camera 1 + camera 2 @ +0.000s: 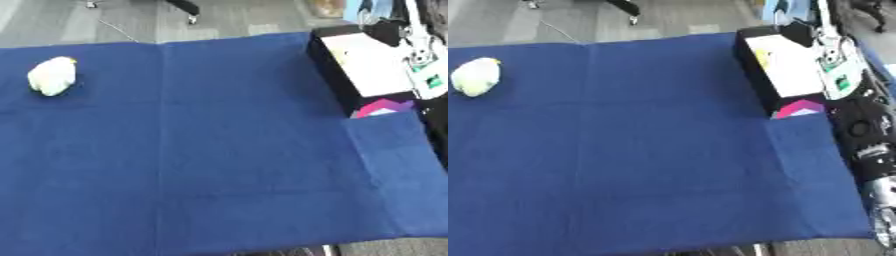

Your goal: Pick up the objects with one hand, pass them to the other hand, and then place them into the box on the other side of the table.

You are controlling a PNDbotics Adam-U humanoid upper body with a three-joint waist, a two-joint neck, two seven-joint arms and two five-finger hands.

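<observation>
a blue cloth (pixel 219 150) covers the table, with a crease running down it left of centre. beyond the cloth's far edge lies grey plank floor (pixel 131 20), where a thin cable (pixel 114 30) trails and a dark chair leg with a castor (pixel 188 12) stands

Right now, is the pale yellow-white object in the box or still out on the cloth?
Out. The pale yellow-white object lies on the blue cloth at far left; the box sits far right.

Pale object (pixel 475 76) (far left), blue cloth (pixel 640 150)
</observation>
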